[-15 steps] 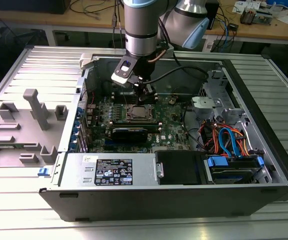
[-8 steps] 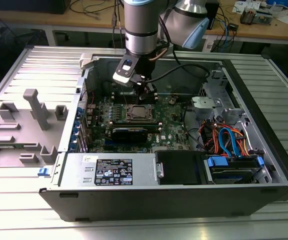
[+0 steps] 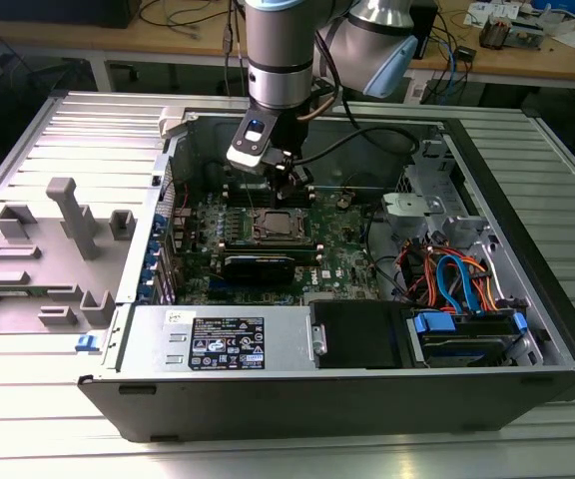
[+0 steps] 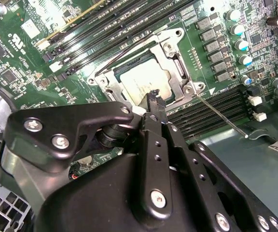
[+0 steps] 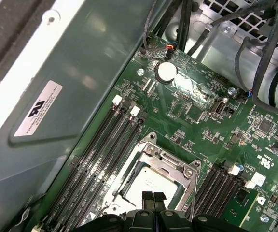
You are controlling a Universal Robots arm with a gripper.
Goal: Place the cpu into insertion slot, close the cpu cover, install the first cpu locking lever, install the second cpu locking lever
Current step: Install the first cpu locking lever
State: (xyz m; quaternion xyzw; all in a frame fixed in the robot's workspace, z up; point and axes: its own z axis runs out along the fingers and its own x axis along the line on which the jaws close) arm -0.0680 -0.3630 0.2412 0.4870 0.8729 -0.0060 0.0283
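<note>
Silver cpu (image 4: 146, 79) sits in the slot (image 3: 276, 227) on the green board (image 4: 28, 63). The cover (image 4: 177, 72) lies flat around it, and the chip top shows through the window. The tool (image 4: 154, 98) is right over one edge of the cpu, with its black fingertips pressed together and nothing between them. Cannot tell whether the tips touch the chip or the cover.

A thin lever (image 4: 221, 116) runs out from the slot corner just beside the tool. It slants across the memory slots (image 4: 211, 108), with its free end well away from the slot. More memory slots lie on the slot's other side. A coin cell (image 5: 167, 71) sits further off on the board, near black wires.

In the exterior view the arm reaches down into the open black case (image 3: 317, 414), which lies on a ribbed metal surface (image 3: 268, 459). The power supply (image 3: 223, 344) is along the case's near wall. Coloured cables (image 3: 447, 274) are on the exterior view's right, and a grey fixture (image 3: 58, 230) sits outside the case on its left.

In the second wrist view the tool's body hides the near side of the slot and the board behind it. Cannot tell whether a lever lies along the cover's far side.
</note>
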